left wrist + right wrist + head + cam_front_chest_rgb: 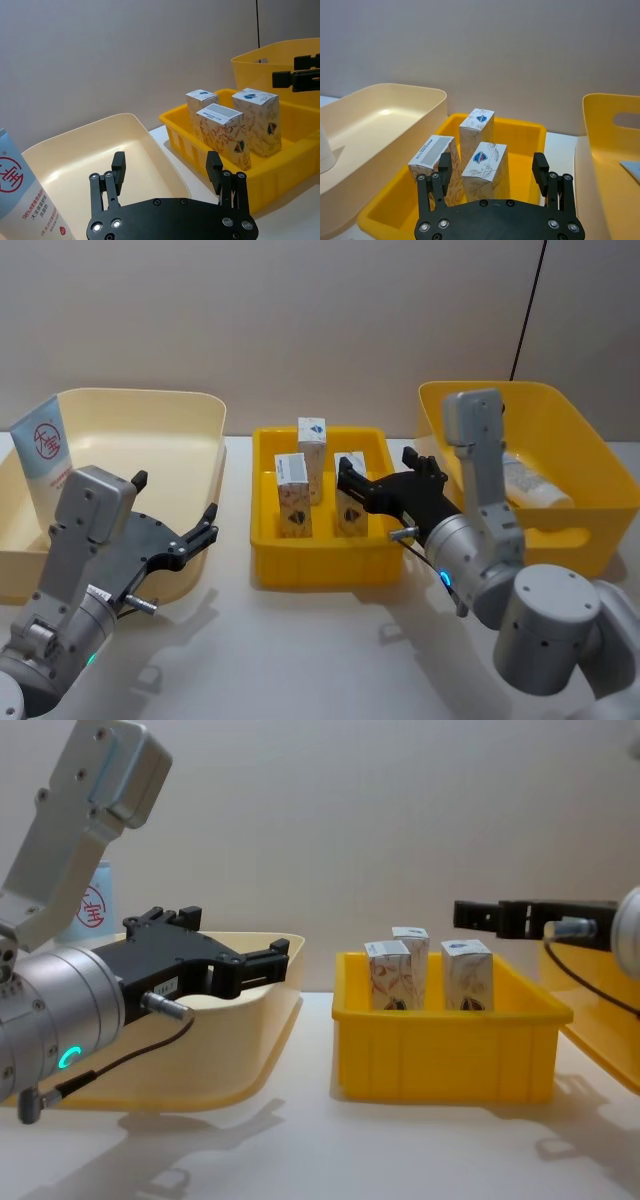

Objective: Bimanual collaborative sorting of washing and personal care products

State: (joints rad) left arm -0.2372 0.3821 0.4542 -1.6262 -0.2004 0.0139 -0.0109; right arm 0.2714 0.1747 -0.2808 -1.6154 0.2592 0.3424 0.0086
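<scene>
The cream bin [150,405] holds one squeeze tube [45,450], propped upright against its left wall. Three small cartons [293,498] stand upright in the yellow tray [320,565] in the middle, and a second tube [535,485] lies in the large yellow bin [575,430] on the right. Both tools are spread wide and empty: the left gripper [166,165] hangs over the cream bin's near right rim, the right gripper [475,915] above the tray's right side.

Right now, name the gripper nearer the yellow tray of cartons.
Right. The right gripper hangs open over the yellow tray's right side; the left gripper is at the cream bin's rim.
</scene>
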